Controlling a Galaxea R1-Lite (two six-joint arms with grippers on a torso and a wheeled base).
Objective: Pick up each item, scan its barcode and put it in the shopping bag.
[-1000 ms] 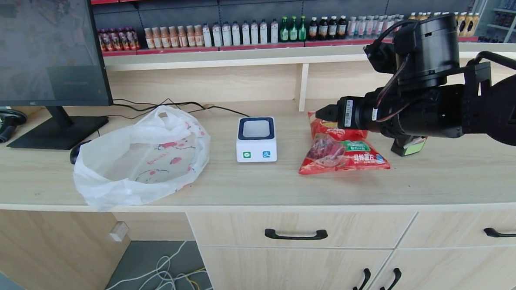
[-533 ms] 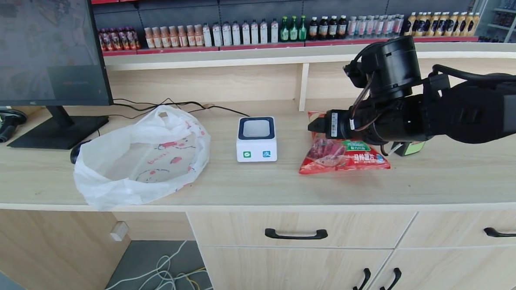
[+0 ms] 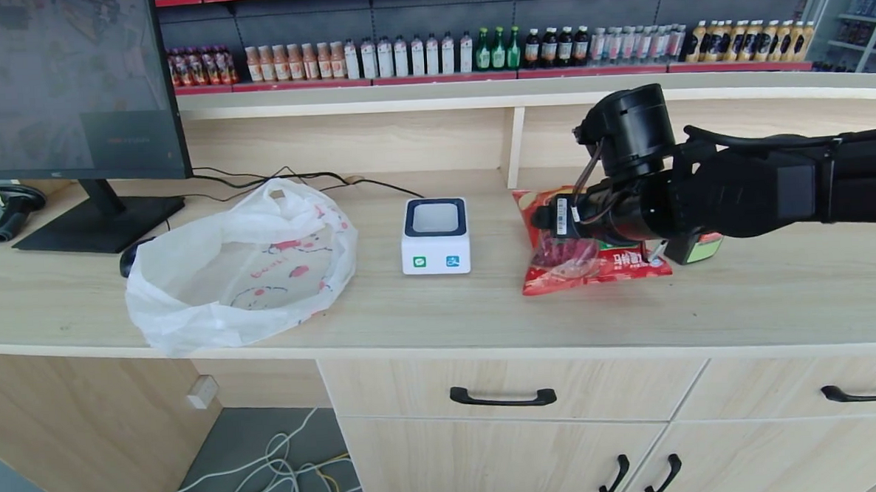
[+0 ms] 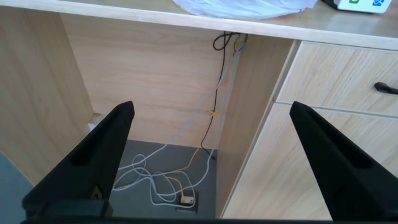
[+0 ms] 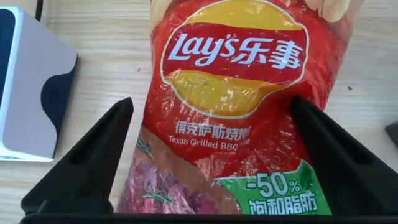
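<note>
Since the red potato chip bag (image 5: 233, 56) is a puffed, air-filled foil pouch, it should be very light, soft and crackly, with a slick skin and brittle contents that a hard squeeze would crush. It lies flat on the wooden counter (image 3: 441, 312), face up, to the right of the white barcode scanner (image 3: 434, 236), with a gap between the two. My judgement is that the safest hold is across the width near one sealed end, or a shallow pinch across the middle, with only enough pressure to stop the film from sliding; a grip on the swollen belly could slip off or burst it.

The right gripper (image 5: 211, 109) is low over the pouch with its fingers spread wide, one on either long side, so the bag sits between them; whether the pads already touch the film I cannot tell. A small green-and-black pack (image 3: 697, 249) stands just behind the arm, near the bag's right end.

Further left, past the scanner, the white plastic shopping bag (image 3: 239, 266) lies slumped with its mouth open. The left gripper (image 4: 210, 106) hangs below the counter edge beside the drawers, fingers apart and holding nothing.
</note>
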